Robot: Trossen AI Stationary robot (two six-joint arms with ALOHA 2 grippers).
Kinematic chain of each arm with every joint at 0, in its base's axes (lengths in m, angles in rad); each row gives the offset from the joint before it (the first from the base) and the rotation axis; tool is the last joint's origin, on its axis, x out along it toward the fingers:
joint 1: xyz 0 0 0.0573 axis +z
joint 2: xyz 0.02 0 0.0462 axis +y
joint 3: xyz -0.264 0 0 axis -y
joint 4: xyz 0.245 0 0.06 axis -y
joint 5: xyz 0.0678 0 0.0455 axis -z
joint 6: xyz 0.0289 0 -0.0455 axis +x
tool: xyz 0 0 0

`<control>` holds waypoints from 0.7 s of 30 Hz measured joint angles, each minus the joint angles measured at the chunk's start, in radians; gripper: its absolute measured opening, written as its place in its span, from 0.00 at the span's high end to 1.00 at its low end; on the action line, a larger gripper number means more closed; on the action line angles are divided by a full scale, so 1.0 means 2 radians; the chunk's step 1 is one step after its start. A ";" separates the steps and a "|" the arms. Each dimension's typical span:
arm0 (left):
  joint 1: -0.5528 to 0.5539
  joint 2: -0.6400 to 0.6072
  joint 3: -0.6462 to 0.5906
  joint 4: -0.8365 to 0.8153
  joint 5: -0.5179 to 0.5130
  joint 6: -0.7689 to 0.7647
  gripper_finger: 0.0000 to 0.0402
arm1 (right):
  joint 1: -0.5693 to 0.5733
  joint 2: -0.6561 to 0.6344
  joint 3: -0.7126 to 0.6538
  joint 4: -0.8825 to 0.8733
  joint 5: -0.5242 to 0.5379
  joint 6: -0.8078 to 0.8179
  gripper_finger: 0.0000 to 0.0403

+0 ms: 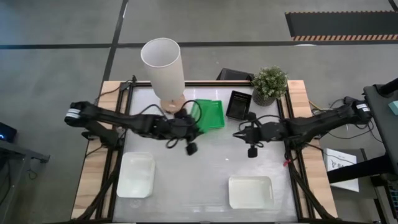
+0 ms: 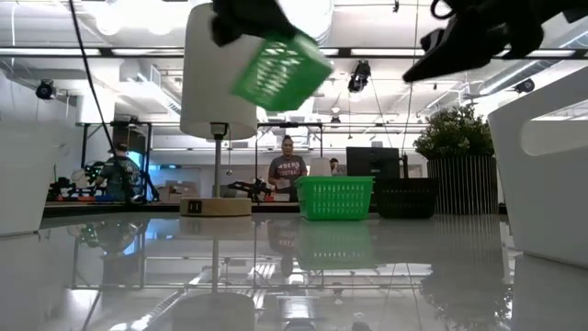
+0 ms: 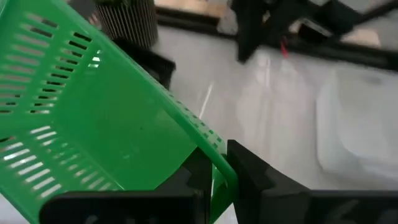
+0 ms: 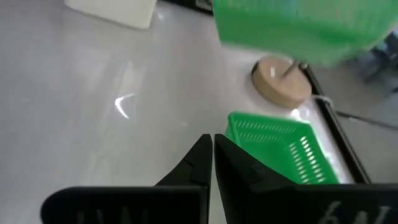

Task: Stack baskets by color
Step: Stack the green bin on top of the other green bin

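My left gripper (image 1: 188,119) holds a bright green slotted basket (image 2: 280,69) tilted in the air, in front of the white lamp (image 1: 163,65). A second green basket (image 1: 212,115) rests by its bottom on the table at the far middle; it also shows in the low view (image 2: 336,198). A black basket (image 1: 239,104) stands to its right. Two translucent white baskets (image 1: 137,174) (image 1: 250,191) lie near the front edge. My right gripper (image 1: 238,133) hovers shut, with nothing between its fingers, right of the green baskets. My left gripper pinches one slotted wall of the green basket at its rim (image 3: 214,152). One finger (image 3: 198,177) is inside the basket and the other (image 3: 249,174) is outside. The fingers come slanting down from the table's left. The basket is lifted clear and tilted.
The lamp's round wooden base (image 4: 280,81) sits just left of the resting green basket. A potted plant (image 1: 269,84) stands at the far right corner. Bare table shows in the middle, between the two white baskets. People stand in the room beyond the table (image 2: 287,170).
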State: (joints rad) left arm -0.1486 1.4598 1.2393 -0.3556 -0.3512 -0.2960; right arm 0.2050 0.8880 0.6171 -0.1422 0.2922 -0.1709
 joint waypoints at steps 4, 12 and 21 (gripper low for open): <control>0.022 0.057 0.009 0.071 -0.001 0.011 0.96 | 0.000 -0.045 -0.004 -0.015 -0.007 -0.015 0.97; 0.059 0.132 0.019 0.111 -0.023 0.006 0.96 | 0.000 -0.129 -0.028 -0.024 -0.008 -0.037 0.97; 0.084 0.164 0.016 0.168 -0.025 0.006 0.89 | 0.000 -0.174 -0.049 -0.020 -0.008 -0.051 0.97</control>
State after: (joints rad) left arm 0.0185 1.7868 1.2713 -0.0198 -0.4018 -0.2841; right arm 0.2050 0.5399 0.5194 -0.1820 0.2771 -0.2722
